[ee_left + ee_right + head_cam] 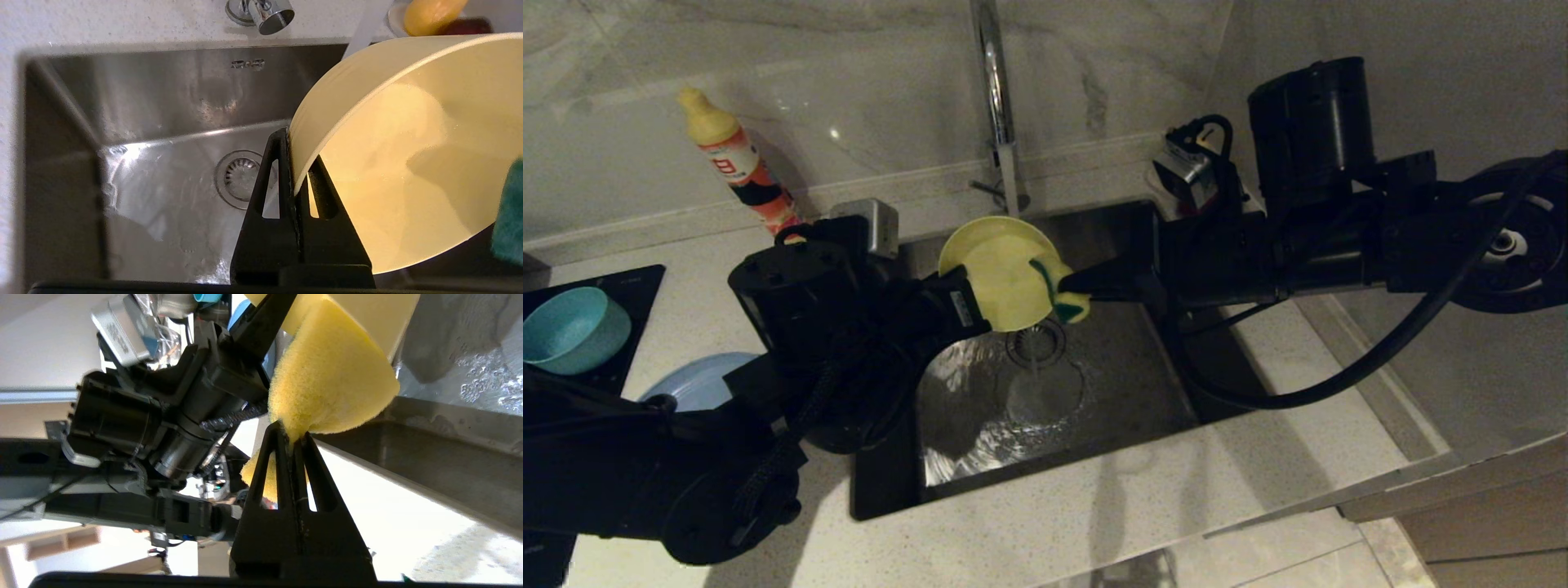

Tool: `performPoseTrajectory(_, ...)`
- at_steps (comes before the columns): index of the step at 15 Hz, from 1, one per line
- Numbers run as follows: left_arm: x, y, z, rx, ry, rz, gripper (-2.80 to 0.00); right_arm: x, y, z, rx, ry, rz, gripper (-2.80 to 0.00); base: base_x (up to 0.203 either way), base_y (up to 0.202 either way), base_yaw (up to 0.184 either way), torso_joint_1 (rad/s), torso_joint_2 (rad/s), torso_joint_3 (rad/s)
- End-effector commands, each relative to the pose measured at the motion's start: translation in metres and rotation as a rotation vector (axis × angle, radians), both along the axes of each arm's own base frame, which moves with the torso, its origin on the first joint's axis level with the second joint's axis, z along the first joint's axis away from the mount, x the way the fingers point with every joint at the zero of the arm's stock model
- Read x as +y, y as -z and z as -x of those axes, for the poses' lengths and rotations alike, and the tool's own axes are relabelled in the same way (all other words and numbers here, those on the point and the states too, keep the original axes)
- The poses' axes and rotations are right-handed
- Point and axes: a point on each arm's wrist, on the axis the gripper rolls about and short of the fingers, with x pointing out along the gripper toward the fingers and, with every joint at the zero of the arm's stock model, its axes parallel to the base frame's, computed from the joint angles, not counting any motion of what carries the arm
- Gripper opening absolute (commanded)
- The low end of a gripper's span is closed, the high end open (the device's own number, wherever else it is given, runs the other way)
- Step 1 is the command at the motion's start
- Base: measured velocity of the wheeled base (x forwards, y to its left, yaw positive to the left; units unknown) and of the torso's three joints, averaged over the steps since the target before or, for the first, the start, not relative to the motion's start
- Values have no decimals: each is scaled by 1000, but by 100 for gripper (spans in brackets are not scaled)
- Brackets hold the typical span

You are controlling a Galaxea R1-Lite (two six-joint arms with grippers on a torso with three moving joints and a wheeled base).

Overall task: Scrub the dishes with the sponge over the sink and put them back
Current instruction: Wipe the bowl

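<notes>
Over the sink, the left gripper pinches the yellow bowl's rim, bowl tilted on edge, facing the right gripper, which clamps the sponge against it.

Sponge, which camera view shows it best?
The right wrist view: the sponge is large near its middle, pinched by the right gripper. The head view shows it small against the yellow bowl; the left wrist view catches only its green edge.
</notes>
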Motion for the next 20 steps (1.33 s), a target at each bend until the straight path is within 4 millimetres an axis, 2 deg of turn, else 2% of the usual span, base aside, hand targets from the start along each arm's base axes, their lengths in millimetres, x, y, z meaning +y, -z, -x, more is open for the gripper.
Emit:
performPoseTrajectory(1, -2, 0, -1, -25, -3, -7, -280, 3, 3, -2, 16, -3, -1, -280, 0, 0, 0, 0, 0, 0)
performPoseTrajectory(7, -10, -1, 10, -95, 28, -40, -280, 11, 15, -25, 31, 18, 10, -280, 0, 0, 0, 0, 0, 0)
performPoseTrajectory(8, -10, -1, 12, -93, 32, -44, -280, 11, 19, -31, 35, 28, 14, -280, 0, 0, 0, 0, 0, 0)
performPoseTrajectory(11, -6, 8, 20, -64, 42, -65, -280, -1, 12, -42, -12, 68, -23, -280, 0, 0, 0, 0, 0, 0)
performPoseTrajectory(13, -3, 12, 25, -46, 44, -80, -280, -6, 7, -42, -26, 77, -32, -280, 0, 0, 0, 0, 0, 0)
performPoseTrajectory(16, -4, 9, 24, -59, 39, -75, -280, -11, -10, -34, -62, 76, -59, -280, 0, 0, 0, 0, 0, 0)
performPoseTrajectory(20, -4, 6, 24, -67, 37, -68, -280, -10, -15, -28, -74, 64, -68, -280, 0, 0, 0, 0, 0, 0)
